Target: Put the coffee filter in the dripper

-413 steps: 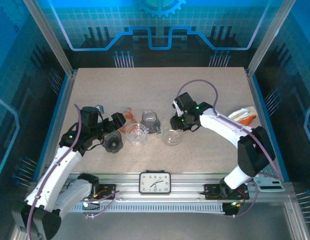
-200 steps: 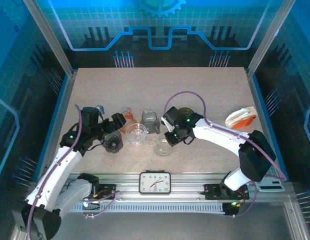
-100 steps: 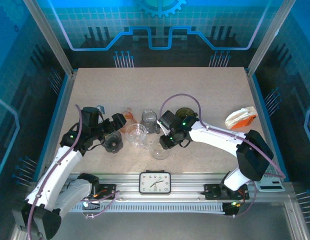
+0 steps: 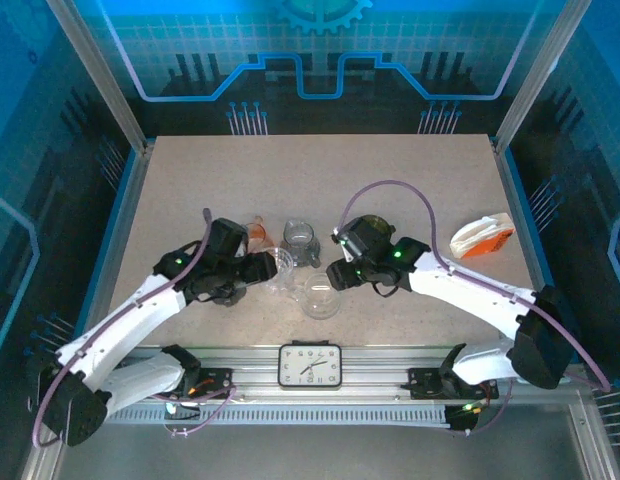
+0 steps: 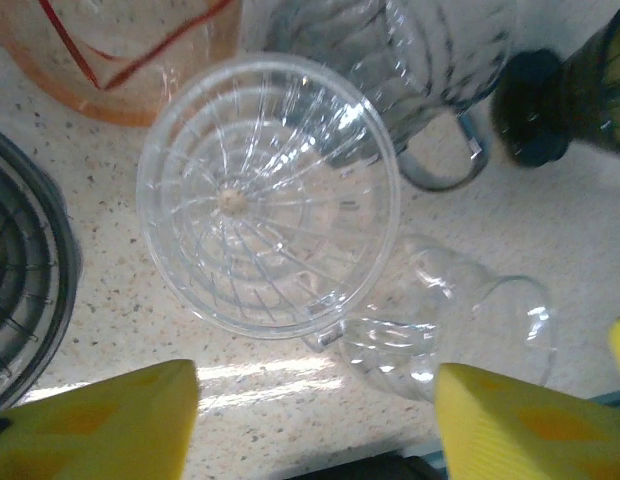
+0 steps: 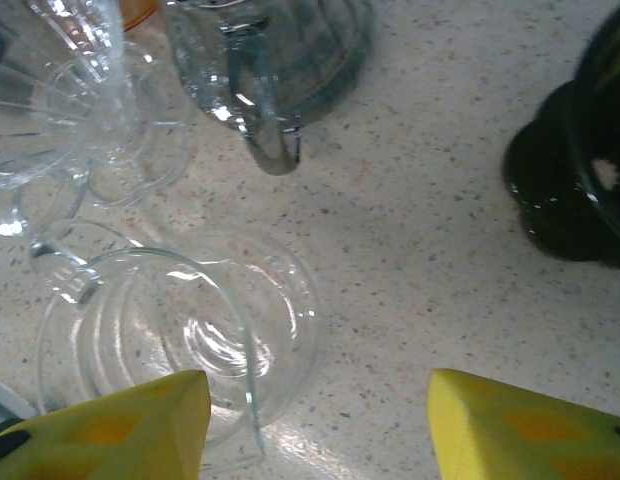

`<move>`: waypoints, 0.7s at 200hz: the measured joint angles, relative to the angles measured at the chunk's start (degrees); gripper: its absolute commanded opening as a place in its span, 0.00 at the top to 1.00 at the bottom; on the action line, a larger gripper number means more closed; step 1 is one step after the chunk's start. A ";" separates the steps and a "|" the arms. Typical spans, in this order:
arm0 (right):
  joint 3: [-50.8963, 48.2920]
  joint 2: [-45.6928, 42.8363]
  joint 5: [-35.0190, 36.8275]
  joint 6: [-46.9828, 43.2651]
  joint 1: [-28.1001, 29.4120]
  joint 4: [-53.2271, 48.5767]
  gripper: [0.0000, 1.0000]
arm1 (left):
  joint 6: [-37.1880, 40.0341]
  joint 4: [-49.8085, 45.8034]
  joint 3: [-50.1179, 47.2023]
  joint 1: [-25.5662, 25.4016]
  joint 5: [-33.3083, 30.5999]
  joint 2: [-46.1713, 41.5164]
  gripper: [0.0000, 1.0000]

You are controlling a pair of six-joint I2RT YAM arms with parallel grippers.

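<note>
Coffee filter pack [image 4: 482, 237], as I judge the orange-white packet, lies near the right edge of the desk [image 4: 410, 170], well apart from the empty clear dripper [image 5: 268, 195] beneath the left gripper [image 5: 315, 400]; the fingers of that one and of the right gripper [image 6: 315, 400] stand open and empty, so gripping the dripper comes next.

A clock [image 4: 310, 365] is mounted on the front rail, just off the speckled table [image 4: 320, 170]. Further back, an orange cup [image 4: 254, 233], a glass jug [image 4: 301, 240] and a dark green cup [image 4: 371, 227] are lined up in a loose row.
</note>
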 measured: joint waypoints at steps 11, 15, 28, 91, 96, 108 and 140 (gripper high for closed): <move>-1.09 -0.92 0.20 0.24 -0.35 0.07 0.39 | -0.50 -0.04 0.00 -1.07 -1.16 1.53 0.41; -1.40 -1.20 0.33 0.26 -0.46 0.04 0.39 | -1.03 0.02 0.00 -1.38 -1.70 2.03 0.41; -2.29 -2.12 0.42 0.44 -0.83 0.09 0.39 | -1.92 0.11 0.00 -2.08 -3.26 3.34 0.41; -5.64 -8.26 0.39 0.44 -2.97 0.74 0.39 | -7.74 0.31 0.00 -2.69 -8.52 8.09 0.44; -5.64 -8.28 0.39 0.44 -2.97 0.76 0.39 | -7.98 0.35 0.00 -2.69 -8.66 8.09 0.44; -5.68 -8.28 0.39 0.44 -2.97 0.74 0.39 | -8.55 0.46 0.00 -2.69 -9.01 8.09 0.46; -9.88 -12.13 -0.09 0.42 -5.53 1.81 0.39 | -10.32 1.73 0.44 -2.69 -10.93 13.09 0.54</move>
